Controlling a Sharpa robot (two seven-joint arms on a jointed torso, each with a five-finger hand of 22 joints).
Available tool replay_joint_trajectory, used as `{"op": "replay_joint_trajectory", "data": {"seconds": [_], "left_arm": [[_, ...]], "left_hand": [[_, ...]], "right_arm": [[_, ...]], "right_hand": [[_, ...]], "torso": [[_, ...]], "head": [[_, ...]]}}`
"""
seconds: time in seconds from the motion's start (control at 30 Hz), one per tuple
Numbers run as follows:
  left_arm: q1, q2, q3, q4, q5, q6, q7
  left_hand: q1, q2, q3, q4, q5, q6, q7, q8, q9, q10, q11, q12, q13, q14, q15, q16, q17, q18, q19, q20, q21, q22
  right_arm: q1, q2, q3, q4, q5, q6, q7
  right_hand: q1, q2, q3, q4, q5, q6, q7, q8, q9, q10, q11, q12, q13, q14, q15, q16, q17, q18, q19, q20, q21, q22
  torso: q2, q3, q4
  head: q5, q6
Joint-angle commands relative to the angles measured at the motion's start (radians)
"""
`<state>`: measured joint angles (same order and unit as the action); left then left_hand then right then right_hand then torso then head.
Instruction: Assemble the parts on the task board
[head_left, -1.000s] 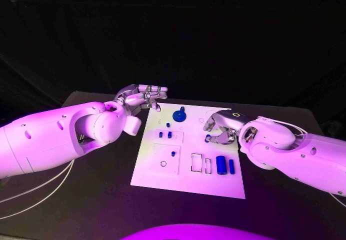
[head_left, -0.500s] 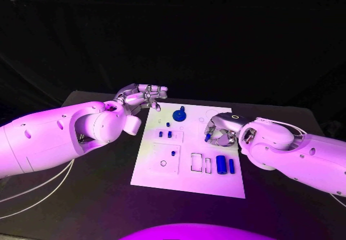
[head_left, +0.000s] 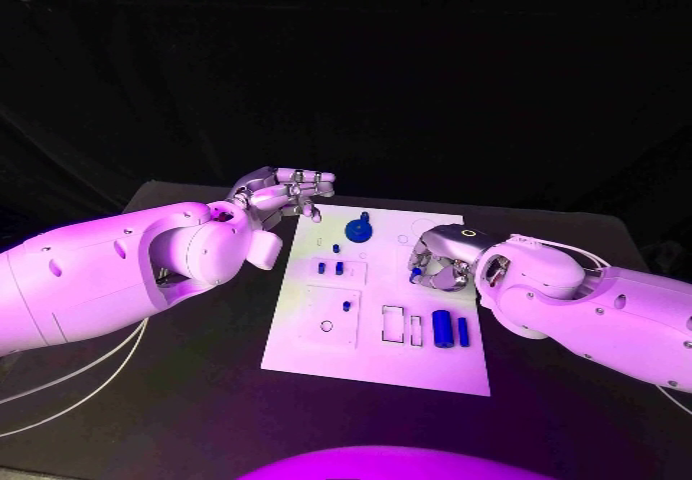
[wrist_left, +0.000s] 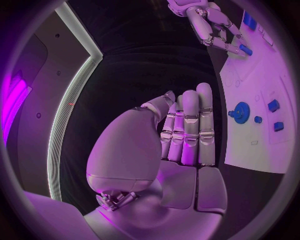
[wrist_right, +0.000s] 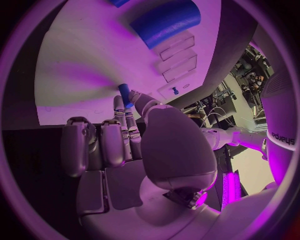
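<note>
Around the right hand (head_left: 440, 262) the white task board (head_left: 372, 355) carries several blue pieces. Just toward the robot from that hand lie a thick blue cylinder (head_left: 441, 329) and a thinner blue bar (head_left: 463, 333), side by side, each with its long axis running toward and away from the robot. Left of the hand sit two small blue pegs (head_left: 330, 268), and beyond them a blue gear (head_left: 358, 235) with a short stub rising from it. Rectangular recesses (head_left: 392, 326) are cut into the board beside the cylinder. Nothing stands between the right hand and the board under it.

The right hand hovers over the board's right edge and pinches a small blue peg (head_left: 415, 272) at its fingertips; in the right wrist view the peg (wrist_right: 124, 94) juts out past the fingertips (wrist_right: 133, 102), its long axis pointing away from the palm toward the board's surface (whether its far end touches the board I cannot tell). The other fingers are curled in beside it.

The left hand (head_left: 283, 192) hangs off the board's far left corner, above the black table (head_left: 195, 390), well apart from the right hand. Its fingers (wrist_left: 189, 125) are held straight and close together, the thumb alongside, and it holds nothing. The gear (wrist_left: 240, 110) lies just past its fingertips, on the board.
</note>
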<state>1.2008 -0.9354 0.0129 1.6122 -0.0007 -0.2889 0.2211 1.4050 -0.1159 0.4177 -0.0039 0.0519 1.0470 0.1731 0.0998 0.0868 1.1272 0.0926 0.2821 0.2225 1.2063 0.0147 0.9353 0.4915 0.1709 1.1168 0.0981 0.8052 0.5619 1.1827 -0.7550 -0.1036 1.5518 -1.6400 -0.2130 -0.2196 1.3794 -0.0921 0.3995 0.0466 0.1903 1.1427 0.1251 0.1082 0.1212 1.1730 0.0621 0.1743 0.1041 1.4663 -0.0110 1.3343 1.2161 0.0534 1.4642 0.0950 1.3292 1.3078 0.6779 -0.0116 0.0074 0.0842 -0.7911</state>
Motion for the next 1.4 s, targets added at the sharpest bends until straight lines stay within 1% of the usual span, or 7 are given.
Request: {"op": "replay_joint_trajectory", "data": {"seconds": [0.03,0.3,0.4,0.57,0.83,1.07,1.4], "left_arm": [[0.001,0.002,0.001,0.002,-0.003,0.017,0.003],[0.001,0.002,0.001,-0.002,-0.003,0.018,0.002],[0.001,0.002,0.001,-0.004,-0.003,0.019,0.003],[0.001,0.003,0.0,-0.006,-0.003,0.02,0.004],[0.001,0.006,0.0,-0.008,-0.003,0.022,0.004],[0.001,0.011,0.0,-0.009,-0.003,0.024,0.004],[0.001,0.016,-0.002,-0.01,-0.003,0.026,0.002]], "left_hand": [[-0.009,0.0,-0.004,-0.001,0.0,-0.005,0.0,0.003,-0.001,-0.01,0.0,0.006,-0.001,-0.005,-0.002,-0.002,-0.001,0.013,0.005,0.002,-0.003,-0.001],[-0.008,0.001,-0.003,-0.002,0.0,-0.006,0.0,0.004,-0.001,-0.01,0.0,0.006,-0.001,-0.005,-0.002,-0.002,-0.001,0.013,0.005,0.002,-0.003,-0.001],[-0.008,0.001,-0.003,-0.002,0.0,-0.006,0.0,0.004,-0.001,-0.01,0.001,0.006,-0.001,-0.005,-0.002,-0.002,-0.002,0.013,0.005,0.002,-0.004,-0.002],[-0.01,0.0,-0.004,-0.001,-0.001,-0.006,0.0,0.004,-0.001,-0.011,0.001,0.007,-0.001,-0.005,-0.001,-0.002,-0.002,0.013,0.006,0.002,-0.004,-0.002],[-0.01,0.0,-0.004,-0.001,-0.001,-0.006,0.0,0.004,-0.001,-0.011,0.001,0.007,-0.001,-0.005,-0.001,-0.002,-0.002,0.013,0.006,0.002,-0.004,-0.002],[-0.009,0.0,-0.004,-0.002,-0.001,-0.006,0.0,0.004,-0.002,-0.011,0.001,0.007,-0.001,-0.005,-0.002,-0.002,-0.002,0.013,0.006,0.002,-0.004,-0.002],[-0.009,0.0,-0.004,-0.003,0.0,-0.006,0.0,0.005,-0.002,-0.011,0.001,0.008,-0.001,-0.005,-0.002,-0.002,-0.002,0.013,0.006,0.002,-0.004,-0.002]], "right_arm": [[-0.004,0.003,-0.001,-0.002,-0.03,-0.027,-0.02],[-0.003,-0.025,0.002,0.038,0.006,-0.082,-0.02],[0.007,-0.049,0.005,0.074,0.041,-0.093,-0.017],[0.023,-0.075,0.011,0.14,0.063,-0.107,-0.014],[0.025,-0.051,0.013,0.214,0.065,-0.114,-0.002],[-0.014,0.034,0.005,0.23,0.041,-0.111,0.018],[-0.076,0.13,-0.003,0.173,0.018,-0.107,0.041]], "right_hand": [[0.016,0.019,0.013,-0.005,-0.012,0.011,-0.003,0.008,0.008,0.016,-0.001,0.0,0.002,0.039,-0.006,0.006,0.002,-0.005,0.016,-0.005,0.007,0.189],[0.025,0.014,0.025,-0.021,-0.003,0.015,0.0,0.009,0.012,0.027,-0.001,-0.009,0.003,0.039,-0.007,0.009,0.003,-0.007,0.018,-0.008,0.014,0.192],[0.022,0.008,0.025,-0.023,0.005,0.013,0.002,0.008,0.013,0.027,0.0,-0.014,0.003,0.038,-0.006,0.008,0.001,-0.006,0.017,-0.007,0.011,0.192],[0.02,0.005,0.025,-0.023,0.007,0.013,0.002,0.008,0.014,0.028,0.001,-0.016,0.003,0.038,-0.005,0.008,0.002,-0.006,0.018,-0.007,0.012,0.193],[0.02,0.003,0.026,-0.026,0.013,0.013,0.002,0.007,0.014,0.03,0.0,-0.018,0.003,0.038,-0.005,0.009,0.002,-0.006,0.018,-0.007,0.013,0.193],[0.021,0.002,0.028,-0.028,0.017,0.013,0.003,0.007,0.015,0.03,0.001,-0.02,0.003,0.038,-0.005,0.008,0.0,-0.006,0.017,-0.007,0.01,0.193],[0.02,0.002,0.03,-0.029,0.021,0.012,0.004,0.006,0.015,0.03,0.001,-0.023,0.003,0.037,-0.005,0.007,-0.001,-0.005,0.016,-0.007,0.007,0.192]], "torso": [[0.0,0.0,0.0002],[-0.002,-0.0003,0.0001],[-0.003,-0.0003,-0.0004],[-0.001,-0.0006,-0.0002],[-0.001,-0.0004,-0.0005],[0.0,-0.0003,0.0],[0.001,-0.0017,0.0004]], "head": [[-0.001,-0.001],[0.002,0.0],[0.002,0.006],[0.004,0.005],[0.014,0.002],[0.026,-0.004],[0.045,-0.013]]}}
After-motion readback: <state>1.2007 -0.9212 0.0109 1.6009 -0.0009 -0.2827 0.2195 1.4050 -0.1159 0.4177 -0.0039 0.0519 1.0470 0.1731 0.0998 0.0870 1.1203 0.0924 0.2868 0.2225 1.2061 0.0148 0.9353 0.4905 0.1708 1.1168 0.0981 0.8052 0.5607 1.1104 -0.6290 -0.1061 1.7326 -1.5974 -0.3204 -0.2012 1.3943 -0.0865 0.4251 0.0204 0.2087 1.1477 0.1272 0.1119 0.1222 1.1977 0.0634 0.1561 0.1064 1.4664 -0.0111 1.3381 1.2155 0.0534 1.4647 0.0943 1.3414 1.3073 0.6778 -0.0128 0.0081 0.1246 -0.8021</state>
